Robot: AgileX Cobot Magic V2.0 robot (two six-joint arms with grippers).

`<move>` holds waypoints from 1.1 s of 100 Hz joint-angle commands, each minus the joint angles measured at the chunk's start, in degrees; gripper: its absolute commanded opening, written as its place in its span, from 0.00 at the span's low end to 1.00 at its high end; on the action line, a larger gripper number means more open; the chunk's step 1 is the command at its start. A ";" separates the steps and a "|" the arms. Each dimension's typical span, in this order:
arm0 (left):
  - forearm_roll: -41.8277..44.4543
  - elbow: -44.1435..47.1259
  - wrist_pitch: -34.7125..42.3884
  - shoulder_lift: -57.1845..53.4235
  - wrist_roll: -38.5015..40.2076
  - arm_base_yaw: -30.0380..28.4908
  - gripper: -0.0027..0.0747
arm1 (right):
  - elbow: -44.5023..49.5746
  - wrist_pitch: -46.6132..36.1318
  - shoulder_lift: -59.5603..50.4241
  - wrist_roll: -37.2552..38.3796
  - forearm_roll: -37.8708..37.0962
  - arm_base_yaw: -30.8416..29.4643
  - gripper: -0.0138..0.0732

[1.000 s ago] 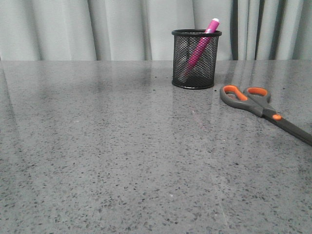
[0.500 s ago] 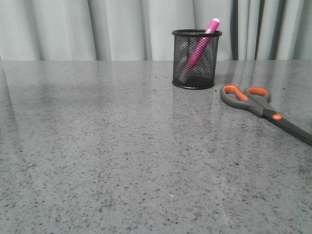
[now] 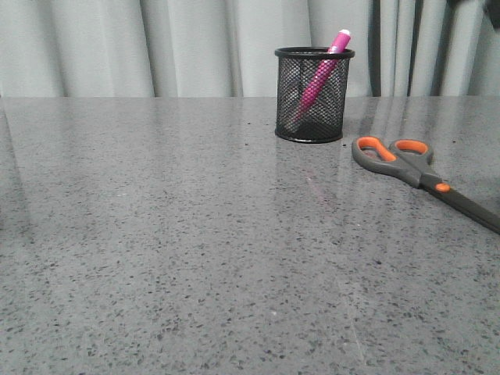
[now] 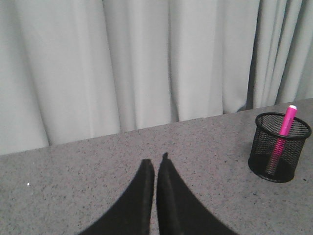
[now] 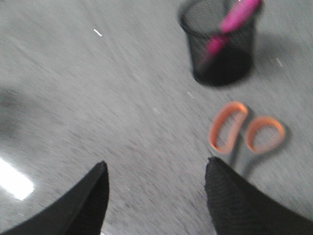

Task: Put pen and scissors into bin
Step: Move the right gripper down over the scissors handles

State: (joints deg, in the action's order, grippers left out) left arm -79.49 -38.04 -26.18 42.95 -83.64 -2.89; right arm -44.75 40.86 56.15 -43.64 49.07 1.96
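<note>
The black mesh bin (image 3: 313, 95) stands at the back of the grey table, and the pink pen (image 3: 321, 75) leans inside it with its tip above the rim. To its right the scissors (image 3: 416, 171) lie flat, orange-lined loops toward the bin, blades pointing to the near right. My right gripper (image 5: 156, 169) hangs open and empty above the table, with the scissors' loops (image 5: 245, 130) just past one finger and the bin (image 5: 220, 41) further off. My left gripper (image 4: 157, 161) is shut and empty, far from the bin (image 4: 279, 152). Neither gripper shows in the front view.
A pale curtain (image 3: 195, 47) hangs behind the table's far edge. A dark shape (image 3: 473, 6) sits in the top right corner of the front view. The right wrist view is blurred.
The dark shape has come into the top right corner of the front view. Bin, pen and scissors have stayed in place.
</note>
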 commanded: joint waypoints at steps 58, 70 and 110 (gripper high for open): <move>-6.73 -0.69 1.75 -4.74 -3.24 2.23 0.01 | -19.97 11.98 21.74 30.53 -40.13 12.70 0.53; -6.73 -0.69 1.75 -4.74 -4.47 3.98 0.01 | -21.97 12.35 24.74 34.90 -46.43 15.71 0.53; -7.11 -0.69 2.98 -4.74 -4.47 4.64 0.01 | -22.75 9.01 32.05 36.85 -47.53 16.32 0.56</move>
State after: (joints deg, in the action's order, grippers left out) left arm -84.06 -37.14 -23.57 38.33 -88.01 1.27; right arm -65.64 52.19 89.33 -6.97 2.13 18.25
